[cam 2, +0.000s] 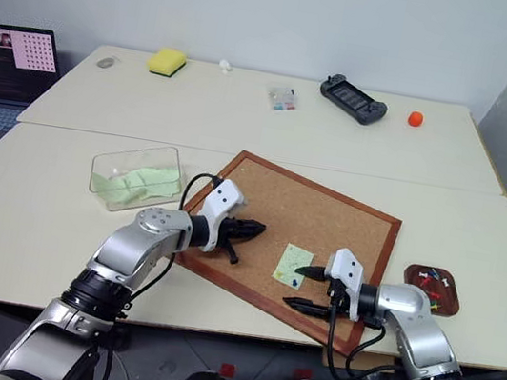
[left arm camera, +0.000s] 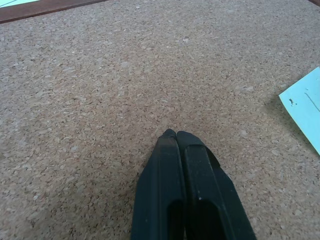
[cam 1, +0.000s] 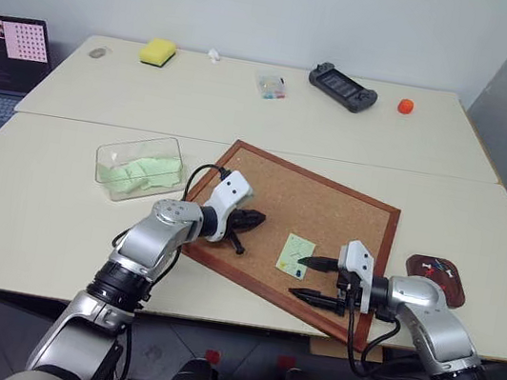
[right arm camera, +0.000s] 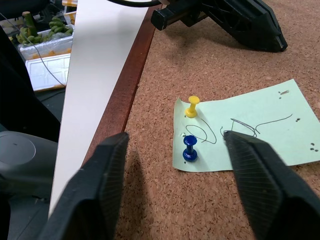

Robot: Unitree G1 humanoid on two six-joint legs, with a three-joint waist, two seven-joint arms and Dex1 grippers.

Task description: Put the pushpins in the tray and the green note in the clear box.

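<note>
The left gripper (left arm camera: pixel 176 134) rises from the near edge with its two black fingers (left arm camera: pixel 160 185) pressed together, tips low over the speckled surface of the corkboard (left arm camera: pixel 100 100). A strip of the board's reddish-brown wooden frame (left arm camera: pixel 45 10) crosses one far corner. A corner of the green note (left arm camera: pixel 305 107), with a faint pen line, lies on the cork, apart from the fingertips

Cream bench (cam 1: pixel 58 207) is carrying a corkboard (cam 1: pixel 328 207) up front, clear box (cam 1: pixel 140 168) sitting left of it, tray (cam 1: pixel 437 275) right. Far side is holding a laptop (cam 1: pixel 3 54), sponge (cam 1: pixel 158 51), small clear case (cam 1: pixel 271 86), black controller (cam 1: pixel 343 87) and orange ball (cam 1: pixel 406 106).
</note>
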